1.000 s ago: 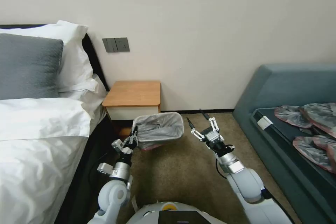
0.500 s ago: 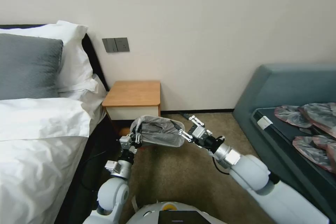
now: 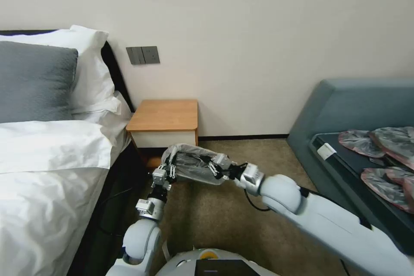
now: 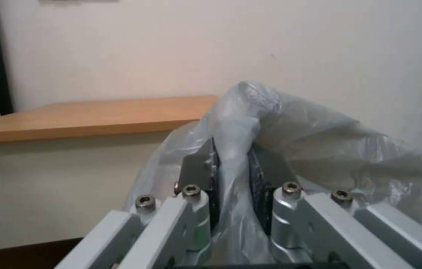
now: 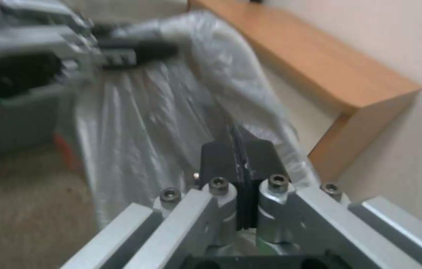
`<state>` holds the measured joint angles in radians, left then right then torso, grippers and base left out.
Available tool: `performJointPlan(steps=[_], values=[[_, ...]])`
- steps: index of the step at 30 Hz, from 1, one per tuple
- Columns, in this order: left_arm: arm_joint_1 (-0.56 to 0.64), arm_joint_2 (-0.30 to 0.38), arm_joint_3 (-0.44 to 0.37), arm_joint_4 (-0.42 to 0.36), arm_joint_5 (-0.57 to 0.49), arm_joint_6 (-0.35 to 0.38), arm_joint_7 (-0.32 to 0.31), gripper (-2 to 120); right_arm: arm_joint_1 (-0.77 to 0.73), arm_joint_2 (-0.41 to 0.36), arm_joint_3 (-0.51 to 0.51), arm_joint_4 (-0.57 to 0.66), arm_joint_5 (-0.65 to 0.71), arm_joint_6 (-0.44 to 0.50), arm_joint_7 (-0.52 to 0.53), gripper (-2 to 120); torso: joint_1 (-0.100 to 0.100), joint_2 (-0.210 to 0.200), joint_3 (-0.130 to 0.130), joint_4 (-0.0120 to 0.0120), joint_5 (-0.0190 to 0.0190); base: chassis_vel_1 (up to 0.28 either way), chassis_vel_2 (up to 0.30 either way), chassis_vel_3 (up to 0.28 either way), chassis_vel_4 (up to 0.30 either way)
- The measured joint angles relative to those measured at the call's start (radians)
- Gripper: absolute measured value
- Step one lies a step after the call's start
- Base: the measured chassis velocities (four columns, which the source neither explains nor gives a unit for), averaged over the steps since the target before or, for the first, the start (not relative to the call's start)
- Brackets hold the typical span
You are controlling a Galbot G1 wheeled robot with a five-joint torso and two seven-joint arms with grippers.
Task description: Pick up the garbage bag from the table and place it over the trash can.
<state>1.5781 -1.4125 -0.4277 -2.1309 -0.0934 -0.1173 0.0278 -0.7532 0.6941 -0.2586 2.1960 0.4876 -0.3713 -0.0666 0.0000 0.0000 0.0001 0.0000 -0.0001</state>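
Note:
The garbage bag (image 3: 192,164), thin crinkly grey plastic, hangs bunched between my two grippers just in front of the table (image 3: 164,114). My left gripper (image 3: 169,169) is shut on the bag's left edge; the left wrist view shows a fold of bag (image 4: 295,134) pinched in the left gripper (image 4: 233,168), with the table (image 4: 96,116) behind. At the bag's right edge my right gripper (image 3: 212,167) is shut and empty. In the right wrist view the right gripper (image 5: 238,149) touches the bag (image 5: 171,101) beside the table (image 5: 310,63). The trash can is hidden.
A bed (image 3: 43,172) with white sheets runs along the left, close to my left arm. A blue-grey sofa (image 3: 345,103) on the right carries several flattened grey-pink bags (image 3: 379,146). Brown carpet (image 3: 215,220) lies open between them.
My right gripper swung left from beside the bag, reached its right edge and went from open to shut. The bag collapsed from a wide open mouth into a bunched shape.

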Motion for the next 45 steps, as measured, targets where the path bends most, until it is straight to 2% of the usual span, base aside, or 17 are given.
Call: performJointPlan(steps=[7, 11, 19, 23, 26, 30, 36, 40, 45], values=[[0.0, -0.002, 0.001, 0.001, 0.017, -0.004, 0.001, 11, 0.129, 0.035, -0.129, -0.092, 0.016, -0.028, 0.009, 0, 0.0, 0.0, 0.0, 0.0, -0.0002, 0.0, 0.0, 0.0, 0.0], [0.001, -0.006, 0.002, 0.005, 0.035, -0.01, 0.002, 11, 0.21, 0.076, -0.241, -0.152, 0.024, -0.045, 0.014, 0, 0.0, 0.0, 0.0, 0.0, -0.0001, 0.0, 0.0, 0.0, 0.0], [0.006, -0.009, 0.002, 0.001, 0.066, -0.025, 0.009, 11, 0.33, 0.143, -0.385, -0.256, 0.023, -0.055, 0.01, 0, 0.0, 0.0, 0.0, 0.0, -0.0001, 0.0, 0.0, 0.0, 0.0], [0.01, -0.012, 0.002, -0.005, 0.08, -0.029, 0.011, 11, 0.367, 0.172, -0.424, -0.302, 0.012, -0.055, 0.006, 0, 0.0, 0.0, 0.0, 0.0001, 0.0, 0.0, 0.0, 0.0, 0.0], [0.02, -0.011, 0.002, -0.02, 0.092, -0.036, 0.014, 11, 0.41, 0.22, -0.464, -0.39, -0.023, -0.045, -0.011, 0, 0.0, 0.0, 0.0, -0.0001, 0.0001, 0.0, 0.0, 0.0, 0.0], [0.03, -0.01, 0.002, -0.036, 0.099, -0.041, 0.015, 11, 0.444, 0.269, -0.489, -0.476, -0.049, -0.026, -0.026, 0, 0.0, 0.0, 0.0, 0.0001, -0.0002, 0.0, 0.0, 0.0, 0.0], [0.034, -0.013, 0.002, -0.044, 0.105, -0.043, 0.013, 11, 0.46, 0.305, -0.506, -0.527, -0.058, -0.012, -0.028, 0, 0.0, 0.0, 0.0, 0.0002, 0.0, 0.0, 0.0, 0.0, 0.0], [0.033, -0.014, 0.001, -0.04, 0.106, -0.04, 0.002, 11, 0.445, 0.293, -0.5, -0.505, -0.063, -0.003, -0.028, 0, 0.0, 0.0, 0.0, 0.0002, 0.0, 0.0, 0.0, 0.0, 0.0], [0.025, -0.014, 0.0, -0.034, 0.079, 0.009, -0.033, 10, 0.345, 0.216, -0.397, -0.379, -0.101, 0.018, -0.05, 0, 0.0, 0.0, 0.0, 0.0, 0.0004, 0.0, 0.0, 0.0, 0.0]])
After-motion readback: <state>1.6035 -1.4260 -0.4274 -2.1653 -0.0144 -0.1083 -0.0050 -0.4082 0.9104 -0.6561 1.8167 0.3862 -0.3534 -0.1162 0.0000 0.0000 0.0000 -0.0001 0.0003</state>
